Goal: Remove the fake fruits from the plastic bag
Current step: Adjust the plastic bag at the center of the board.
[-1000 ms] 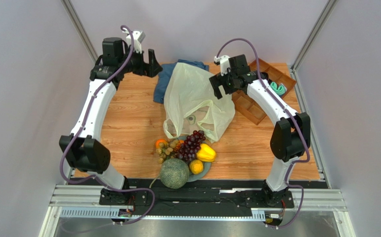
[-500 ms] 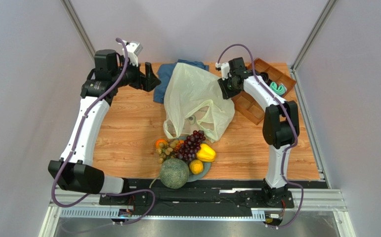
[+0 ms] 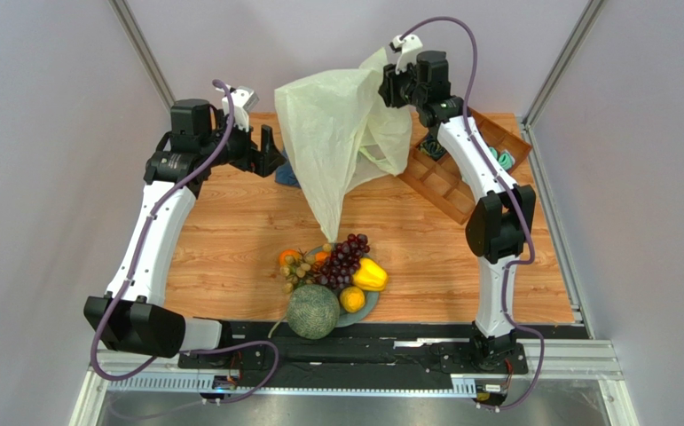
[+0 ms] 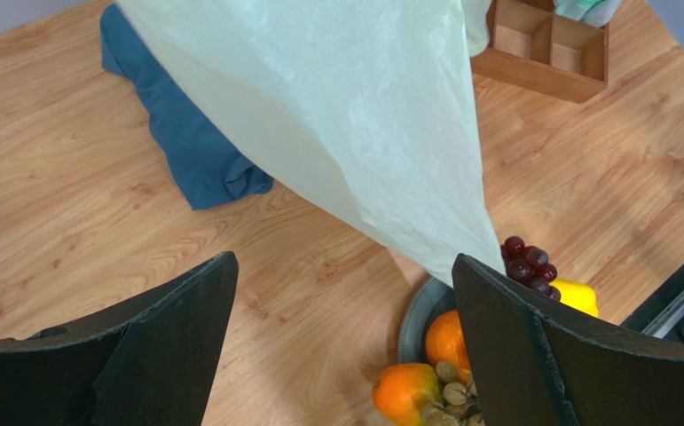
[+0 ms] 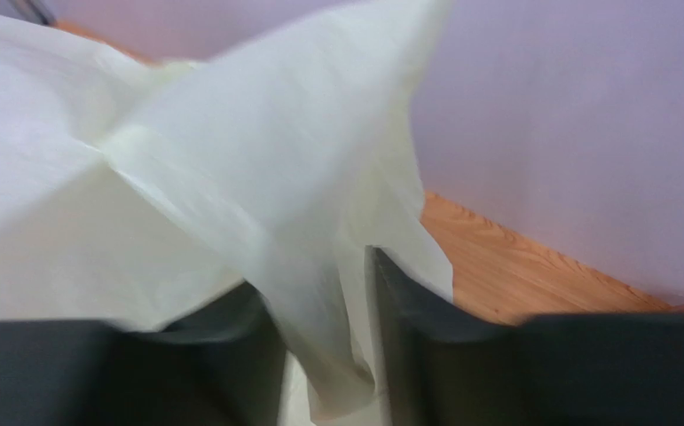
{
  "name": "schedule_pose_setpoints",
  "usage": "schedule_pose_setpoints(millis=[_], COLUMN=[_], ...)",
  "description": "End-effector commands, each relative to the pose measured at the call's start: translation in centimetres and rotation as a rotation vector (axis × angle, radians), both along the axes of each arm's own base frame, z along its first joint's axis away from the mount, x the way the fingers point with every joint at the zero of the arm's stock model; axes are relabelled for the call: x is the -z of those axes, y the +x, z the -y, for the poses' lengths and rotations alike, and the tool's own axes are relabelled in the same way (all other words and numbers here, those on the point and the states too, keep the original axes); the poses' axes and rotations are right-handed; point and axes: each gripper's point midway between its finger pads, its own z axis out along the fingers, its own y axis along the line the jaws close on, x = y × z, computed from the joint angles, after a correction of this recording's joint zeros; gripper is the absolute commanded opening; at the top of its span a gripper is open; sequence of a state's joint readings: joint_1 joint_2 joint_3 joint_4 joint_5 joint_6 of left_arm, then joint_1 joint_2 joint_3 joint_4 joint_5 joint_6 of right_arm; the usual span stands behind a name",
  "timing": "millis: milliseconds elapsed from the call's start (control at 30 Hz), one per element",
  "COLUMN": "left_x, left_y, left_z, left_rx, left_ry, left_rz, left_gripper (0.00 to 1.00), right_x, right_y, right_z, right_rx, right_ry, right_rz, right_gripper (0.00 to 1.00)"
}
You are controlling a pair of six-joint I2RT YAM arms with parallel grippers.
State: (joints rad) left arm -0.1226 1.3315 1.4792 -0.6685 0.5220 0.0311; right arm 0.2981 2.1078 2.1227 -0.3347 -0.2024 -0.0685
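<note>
Overhead, plastic bag (image 3: 336,146) hangs pinched in R claw (image 3: 389,88), above fake fruits (image 3: 334,277).

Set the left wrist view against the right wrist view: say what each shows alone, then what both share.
Left wrist only: the blue cloth, the wooden tray, a plate with oranges, grapes and a yellow fruit, and the left gripper standing open. Right wrist only: the right gripper pinching a fold of the plastic bag. Both: the bag, the wooden table and the pale wall.
</note>
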Motion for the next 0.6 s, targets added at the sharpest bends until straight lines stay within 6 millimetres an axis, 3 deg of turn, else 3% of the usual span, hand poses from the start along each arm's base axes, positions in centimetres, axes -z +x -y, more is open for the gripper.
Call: schedule_pose_setpoints(millis=[0,67,100,167,233,267,367,433,467,567], left_x=[-1.6,-1.7,-1.8,-1.8,-1.6,-1.7,-1.6,-1.9,-1.9,-2.3], left_y=[-0.6,-0.5,-0.5,-0.5,-0.5,-0.4,-0.4,-0.3,-0.2,-0.1], left_z=[-0.1,-0.3,-0.3,-0.3,-0.2,-0.1,0.1,0.2,0.2,0.3], left_rx=[0.011,-0.001,-0.003,-0.007,-0.007,-0.007,-0.001,0.0,0.001,0.005], left_ry=[0.001,0.0,0.0,-0.003,-0.013,-0.019,-0.031,-0.037,-0.037,-0.041], left_rz=[0.06,0.065,0.072,0.074,0.072,0.078,0.074,0.077,0.076,0.087], left_gripper=[0.99,0.99,0.99,0.99,0.99,0.99,0.99,0.99,0.99,0.99], right_x=[-2.4,-2.2,-1.4,-1.2,1.2,0.7,2.8,4.2,5.7,6.0], right_y=[1.2,0.2,-0.5,-1.7,-2.7,-3.5,-5.7,-7.6,-9.2,-12.8], right_z=[-0.4,-0.1,0.4,2.1,3.7,4.4,5.0,4.4,3.0,1.2], right_rx=[0.054,0.075,0.095,0.158,0.217,0.226,0.21,0.167,0.073,-0.04], right_ry=[0.016,-0.011,-0.03,-0.058,-0.116,-0.125,-0.154,-0.141,-0.113,-0.042], right_rz=[0.107,0.082,0.045,0.014,-0.037,-0.032,-0.096,-0.165,-0.222,-0.286], right_gripper=[0.76,0.9,0.93,0.93,0.95,0.95,0.97,0.99,1.0,1.0])
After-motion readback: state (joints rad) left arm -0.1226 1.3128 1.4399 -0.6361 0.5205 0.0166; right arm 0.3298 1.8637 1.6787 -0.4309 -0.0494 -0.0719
